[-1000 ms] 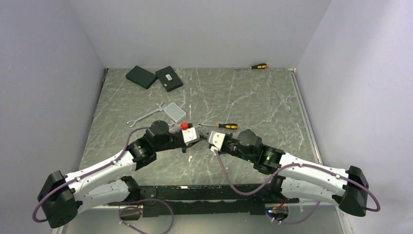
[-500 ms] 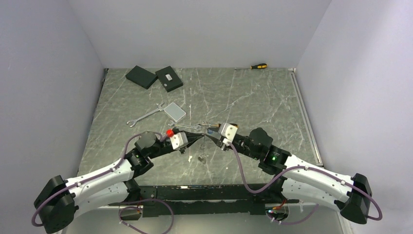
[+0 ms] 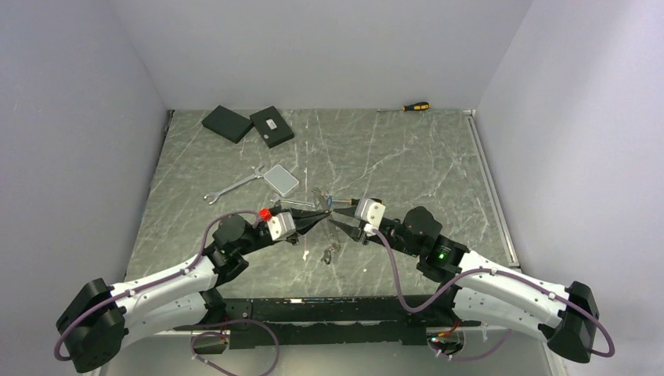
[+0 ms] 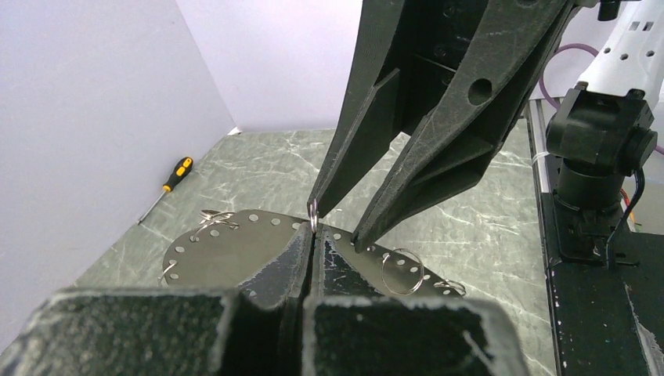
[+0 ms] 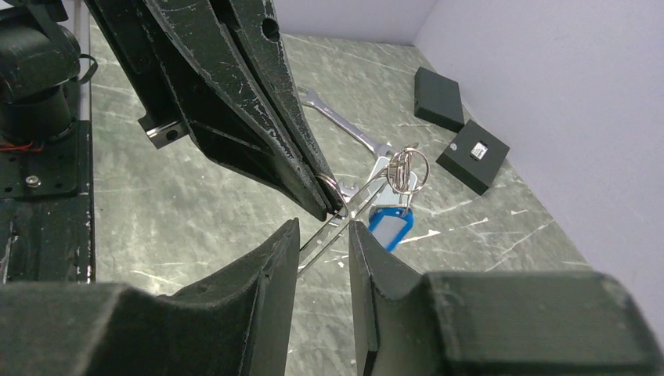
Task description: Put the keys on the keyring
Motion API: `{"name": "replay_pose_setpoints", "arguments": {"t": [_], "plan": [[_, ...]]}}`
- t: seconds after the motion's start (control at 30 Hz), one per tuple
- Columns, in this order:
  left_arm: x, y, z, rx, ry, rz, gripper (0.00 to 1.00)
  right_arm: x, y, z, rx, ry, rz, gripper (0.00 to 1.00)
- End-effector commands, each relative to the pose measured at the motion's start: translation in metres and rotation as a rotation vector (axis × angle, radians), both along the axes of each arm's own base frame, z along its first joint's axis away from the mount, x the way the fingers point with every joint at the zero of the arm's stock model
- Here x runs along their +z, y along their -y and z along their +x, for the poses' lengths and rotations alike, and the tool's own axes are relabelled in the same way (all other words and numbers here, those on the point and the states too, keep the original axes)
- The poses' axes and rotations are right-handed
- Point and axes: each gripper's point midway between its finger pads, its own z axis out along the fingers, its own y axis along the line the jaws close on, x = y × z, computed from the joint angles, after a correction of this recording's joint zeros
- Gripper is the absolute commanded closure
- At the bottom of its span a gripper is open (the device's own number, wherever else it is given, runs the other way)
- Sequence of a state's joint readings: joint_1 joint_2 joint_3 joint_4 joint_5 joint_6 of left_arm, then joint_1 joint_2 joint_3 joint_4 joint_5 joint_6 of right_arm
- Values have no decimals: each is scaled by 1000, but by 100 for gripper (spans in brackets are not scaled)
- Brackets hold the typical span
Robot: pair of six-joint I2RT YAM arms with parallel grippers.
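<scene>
My left gripper [image 3: 315, 216] is shut on the keyring [image 4: 235, 243], which shows as a thin grey perforated metal piece with small split rings through its holes. A small ring [image 4: 313, 210] sits right at the left fingertips. My right gripper [image 3: 338, 218] faces it tip to tip and is open, its fingers [image 4: 368, 223] on either side of the keyring's edge [image 5: 333, 227]. A blue fob [image 5: 389, 223] and a bunch of rings [image 5: 407, 168] hang from the far side. A small bunch of rings hangs from the near side.
A silver wrench [image 3: 235, 186] and a grey pad [image 3: 282, 180] lie behind the left gripper. Two black boxes [image 3: 227, 124] [image 3: 272, 126] sit at the back left. An orange-and-black screwdriver [image 3: 415, 106] lies by the back wall.
The left arm has risen a little and turned. The right gripper has also risen a little and still meets the left gripper tip to tip over the keyring.
</scene>
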State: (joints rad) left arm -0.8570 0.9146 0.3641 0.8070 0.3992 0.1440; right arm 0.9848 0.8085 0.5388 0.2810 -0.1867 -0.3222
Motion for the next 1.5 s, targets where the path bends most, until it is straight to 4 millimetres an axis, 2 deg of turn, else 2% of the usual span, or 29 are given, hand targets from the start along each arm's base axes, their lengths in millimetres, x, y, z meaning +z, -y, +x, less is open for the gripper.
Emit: {"name": "replay_pose_setpoints", "arguments": {"t": [0.0, 0.4, 0.83, 1.03, 1.23, 1.47], "plan": [[24, 0, -11, -47, 65, -69, 100, 24, 0, 0, 9, 39, 70, 69], [19, 0, -18, -82, 87, -32, 100, 35, 2, -1, 20, 51, 82, 72], [20, -4, -26, -103, 126, -1, 100, 37, 0, -14, 90, 56, 66, 90], [18, 0, -39, -183, 137, 43, 100, 35, -5, -31, 187, 52, 40, 99], [16, 5, -44, -227, 124, 48, 100, 27, -11, -47, 297, 29, -12, 100], [16, 5, -44, -238, 126, 43, 100, 20, -15, -47, 310, 5, -43, 96]]}}
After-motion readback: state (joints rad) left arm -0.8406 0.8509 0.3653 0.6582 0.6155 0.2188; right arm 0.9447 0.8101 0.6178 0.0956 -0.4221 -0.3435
